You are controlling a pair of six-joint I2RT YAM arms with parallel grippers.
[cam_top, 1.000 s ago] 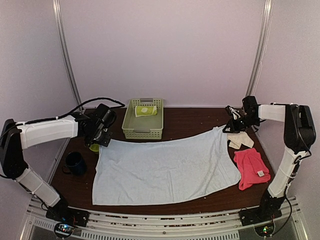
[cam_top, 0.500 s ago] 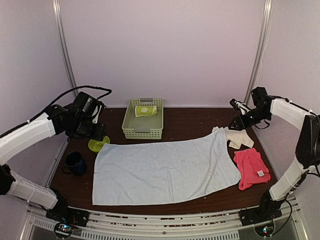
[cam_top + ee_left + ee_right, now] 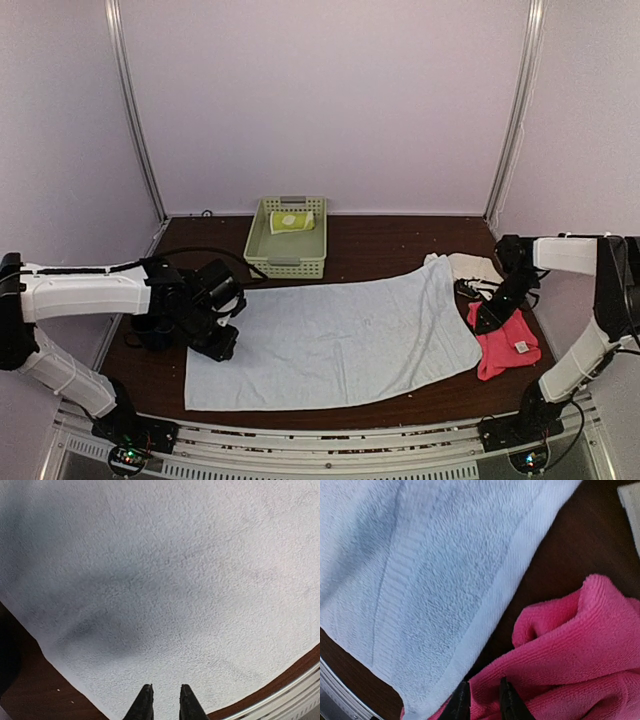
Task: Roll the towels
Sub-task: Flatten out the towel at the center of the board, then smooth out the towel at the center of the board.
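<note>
Between lilac walls (image 3: 320, 100), a brown table (image 3: 400, 235) holds a blue towel (image 3: 340, 335).

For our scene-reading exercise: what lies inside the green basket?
A lime-green towel with pale print lies in the basket, at its far end; the floor under it is hidden.

The left arm (image 3: 90, 290) stretches low across, its left pincer (image 3: 166, 690) tipped down, jaws slightly parted. The right arm (image 3: 565, 255) folds inward, right pincer (image 3: 483, 682) angled down, jaws narrowly apart.
</note>
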